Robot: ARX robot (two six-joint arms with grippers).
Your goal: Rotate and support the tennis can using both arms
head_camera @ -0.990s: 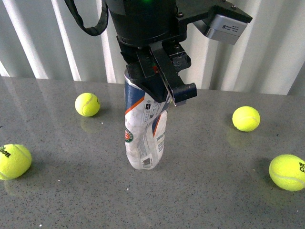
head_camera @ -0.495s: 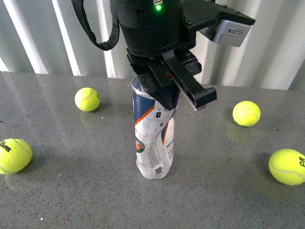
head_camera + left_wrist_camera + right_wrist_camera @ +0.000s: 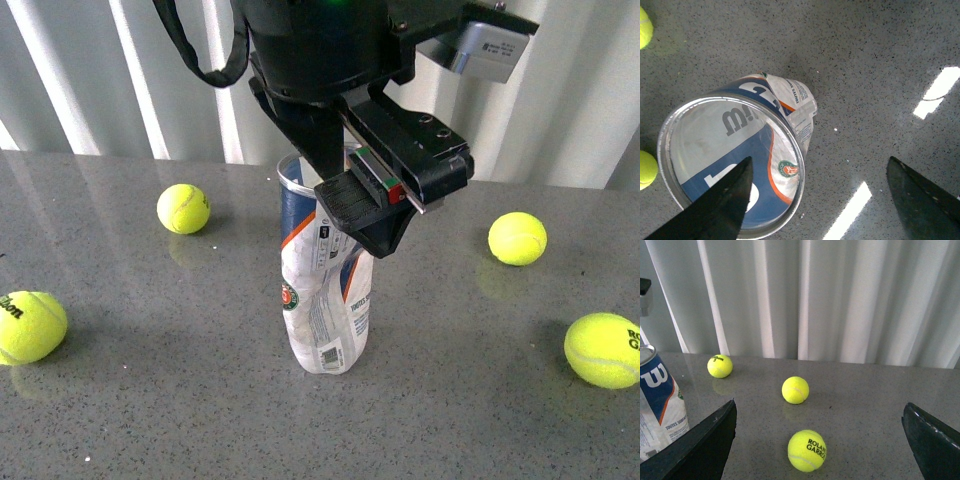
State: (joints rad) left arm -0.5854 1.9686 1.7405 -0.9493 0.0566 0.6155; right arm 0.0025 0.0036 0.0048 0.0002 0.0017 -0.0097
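1. We see the tennis can (image 3: 325, 290) standing upright on the worktop (image 3: 150, 420).
2. Our left claw (image 3: 815, 200) hangs wide above the can's rim, not touching.
3. Our right claw (image 3: 820, 440) is wide, beside the can.

Front camera facing the tennis can (image 3: 325, 290); left wrist directly above, right wrist beside.

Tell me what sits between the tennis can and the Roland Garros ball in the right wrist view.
A black finger of our right claw sits between the tennis can and the Roland Garros ball there.
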